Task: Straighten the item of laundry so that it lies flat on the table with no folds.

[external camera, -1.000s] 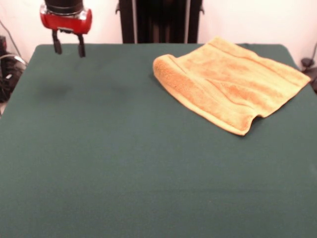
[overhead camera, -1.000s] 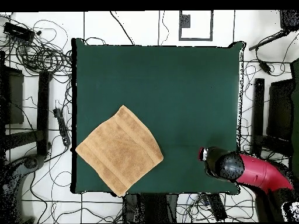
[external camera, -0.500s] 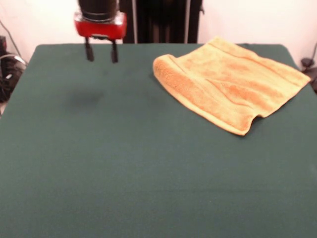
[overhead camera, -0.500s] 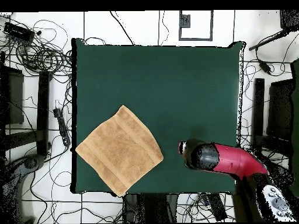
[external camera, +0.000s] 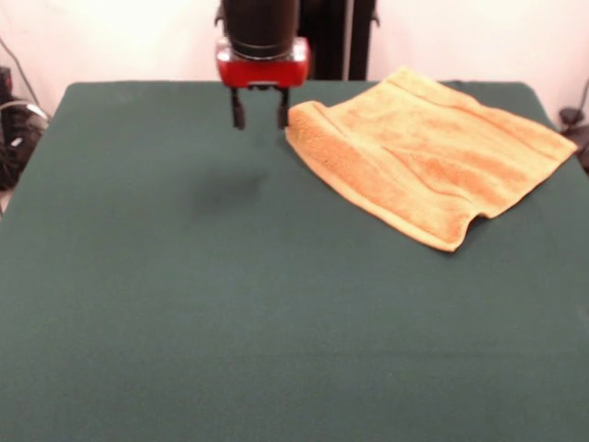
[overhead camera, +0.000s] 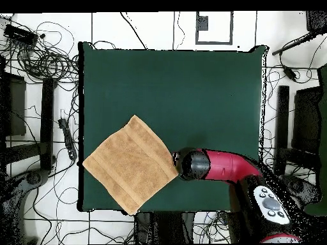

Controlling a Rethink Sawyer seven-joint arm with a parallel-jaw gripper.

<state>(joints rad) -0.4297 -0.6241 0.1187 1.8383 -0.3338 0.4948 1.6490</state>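
Sliding rightward across the front view since the earlier frames, the tool (external camera: 259, 113) is now hanging just beside the towel's rolled left corner, where a second ago it was hovering well off toward the tabletop's left side. Its two dark fingers (external camera: 237, 115) are standing apart with nothing between them, above the green tabletop (external camera: 230, 313) rather than touching it, judging by the shadow lying below and to the left.

Further right, the golden-orange towel (external camera: 433, 157) is lying near the far right corner of the tabletop, turned diamond-wise, its left edge curled over on itself and a small lifted fold showing at the near corner. From overhead, the towel (overhead camera: 131, 164) is reaching the tabletop's edge, with the arm (overhead camera: 223, 167) meeting its corner.

This is looking like the approach step. Next, the tool is needing to descend onto the curled edge, pinch only the top layer, and draw it outward to unroll the fold.
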